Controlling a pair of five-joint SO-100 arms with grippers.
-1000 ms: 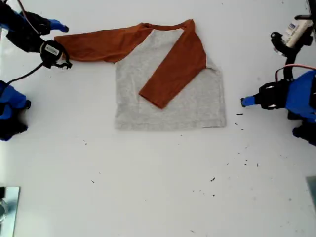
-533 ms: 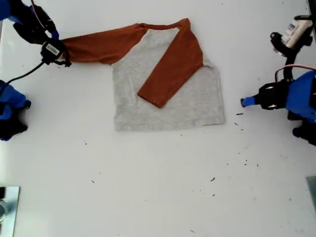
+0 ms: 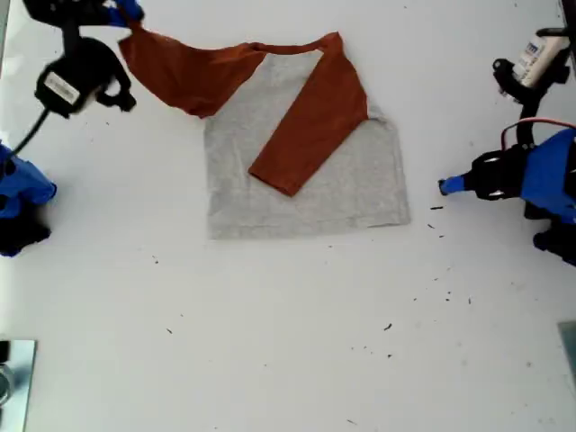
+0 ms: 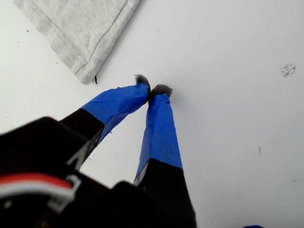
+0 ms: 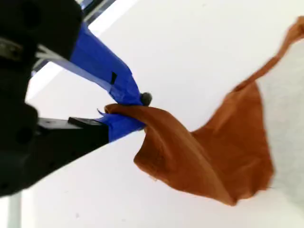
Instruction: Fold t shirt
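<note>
Near part of the white table (image 3: 288,360): bare but for scattered dark specks; a metallic object (image 3: 13,382) sits at the near corner on the exterior view's left.

Mid-table: the t shirt (image 3: 306,180) lies flat, grey body hem toward the near side, one rust-orange sleeve (image 3: 310,126) folded diagonally across the chest. On the exterior view's right, my first gripper (image 3: 445,186) sits low beside the shirt, apart from it. First wrist view shows what the exterior cannot: blue-taped tips (image 4: 151,90) pressed together with nothing between them, a grey hem corner (image 4: 85,71) near but not touching.

Far side, exterior view's left: my second gripper (image 3: 126,16) holds the cuff end of the other sleeve (image 3: 180,72). Second wrist view confirms the pinch: jaws clamped on orange cloth (image 5: 142,116), the sleeve hanging in folds clear of the table.

Against the frame half a second ago: that sleeve lay stretched flat toward the exterior view's left; now its end is raised and drawn farther back, sagging between gripper and shoulder. Shirt body and first arm unchanged.

Room: wide open table near the hem; narrow margin between collar and the far edge.
</note>
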